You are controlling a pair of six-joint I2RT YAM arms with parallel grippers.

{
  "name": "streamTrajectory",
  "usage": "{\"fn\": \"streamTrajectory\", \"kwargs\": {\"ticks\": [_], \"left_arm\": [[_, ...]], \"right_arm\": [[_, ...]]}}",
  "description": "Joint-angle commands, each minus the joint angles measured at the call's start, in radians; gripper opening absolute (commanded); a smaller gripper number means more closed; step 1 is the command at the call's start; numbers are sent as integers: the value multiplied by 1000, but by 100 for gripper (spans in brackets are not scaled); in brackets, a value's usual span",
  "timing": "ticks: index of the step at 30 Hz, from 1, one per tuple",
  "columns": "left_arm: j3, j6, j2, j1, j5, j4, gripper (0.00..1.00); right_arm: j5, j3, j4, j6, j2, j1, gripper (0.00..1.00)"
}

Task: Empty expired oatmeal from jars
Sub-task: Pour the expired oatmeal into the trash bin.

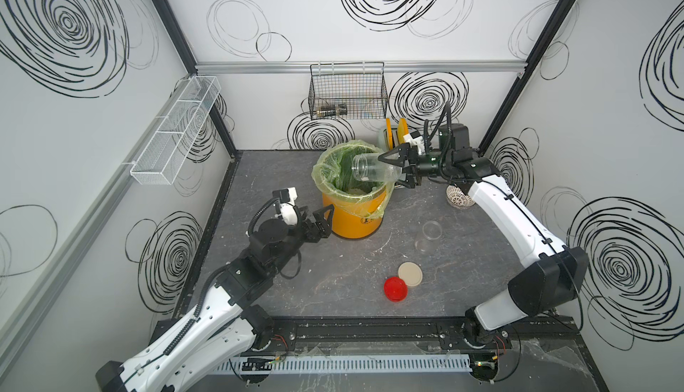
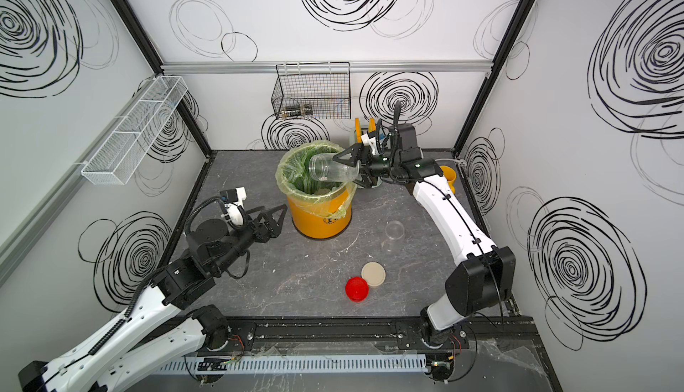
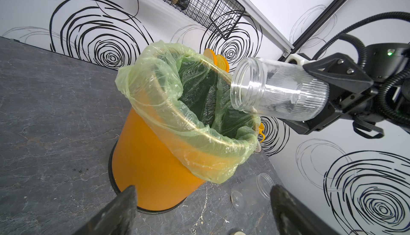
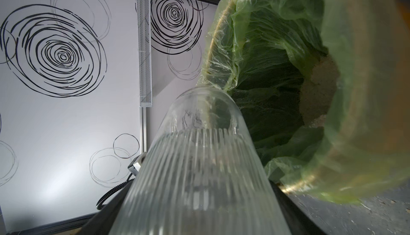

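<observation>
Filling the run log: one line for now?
right pincer holds ribbed clear jar tipped over green-lined orange bucket | left pincer open, empty | beige oatmeal flakes in bucket

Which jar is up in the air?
The ribbed clear jar, gripped by the right gripper and tipped over the orange bucket. The other jar sits on the table.

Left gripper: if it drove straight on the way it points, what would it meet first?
Probably the orange bucket, low on its side wall, right ahead of the open left gripper.
</observation>
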Motion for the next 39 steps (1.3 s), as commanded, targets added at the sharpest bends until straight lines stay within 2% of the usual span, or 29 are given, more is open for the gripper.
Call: {"fn": "streamTrajectory", "kwargs": {"ticks": [1, 3, 5, 9, 11, 22, 27, 31, 33, 36, 39], "left_arm": [[-20, -7, -14, 11, 21, 65, 96], [-21, -4, -19, 14, 24, 59, 96], [-20, -2, -24, 19, 28, 53, 96], [-20, -2, -35, 28, 33, 49, 96], [-21, -5, -37, 29, 34, 53, 96], [-11, -17, -31, 49, 33, 67, 96], [-11, -22, -41, 59, 22, 68, 96], [-18, -28, -43, 69, 29, 70, 96], [-18, -28, -43, 74, 35, 71, 96], [-21, -27, -41, 79, 42, 74, 96], [-23, -18, -42, 79, 45, 70, 96]], "right_arm": [[-43, -15, 97, 74, -27, 8, 0], [-50, -73, 207, 135, -49, 13, 0], [-58, -167, 383, 259, -80, 18, 0], [-35, -296, 582, 511, -120, 17, 0], [-6, -325, 606, 600, -133, 18, 0], [106, -305, 553, 733, -153, 25, 0], [196, -296, 477, 733, -183, 39, 0], [247, -187, 342, 639, -163, 41, 0], [248, -92, 227, 536, -124, 44, 0], [301, 113, -9, 304, -46, 59, 0], [358, 164, -72, 180, -31, 90, 0]]}}
